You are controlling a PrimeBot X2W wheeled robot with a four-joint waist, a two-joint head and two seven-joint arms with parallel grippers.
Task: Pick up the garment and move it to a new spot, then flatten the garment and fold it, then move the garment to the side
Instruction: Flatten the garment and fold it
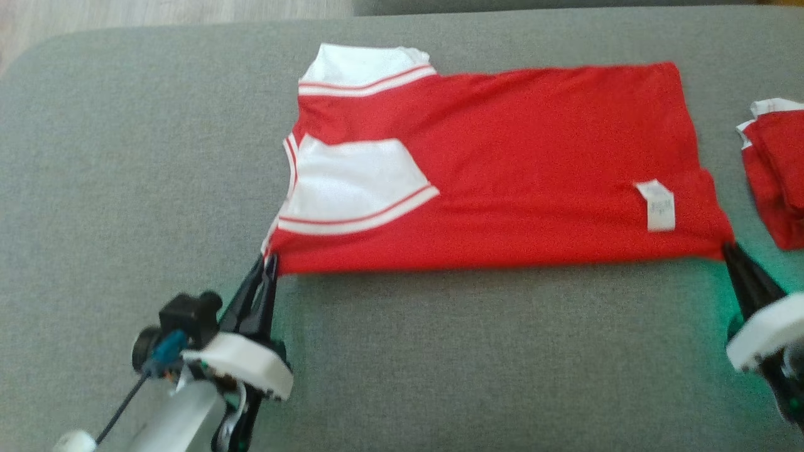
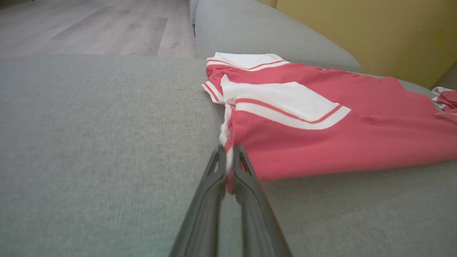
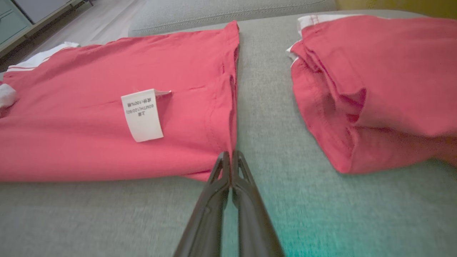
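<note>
Our left gripper (image 1: 269,258) is narrowed onto the near left corner of the garment (image 1: 502,176), and in the left wrist view its two dark fingers (image 2: 214,178) stand almost together with a strip of red and white cloth pinched between them. We see our right gripper (image 1: 727,246) at the near right corner. In the right wrist view its jaws are pressed together, with the hemmed edge of the garment (image 3: 89,107) running straight down into the tips, so we read it as nipping that corner. Between the two grips the near edge runs in a nearly straight line. The garment is a red shirt with white, red-striped sleeves. It lies spread on the grey cushion (image 1: 125,188), with its sleeve end towards our left and its hem towards our right. One white sleeve (image 1: 358,182) is folded over onto the red body. A white care label (image 1: 655,205) lies on the red cloth near the hem, close to our right gripper. A second red garment (image 1: 776,182) lies folded on the same cushion further to our right, and a strip of bare cushion keeps it apart from the one we hold. Beyond the cushion the left wrist view shows a pale wooden floor (image 2: 89,28) and a yellow surface (image 2: 357,32).
</note>
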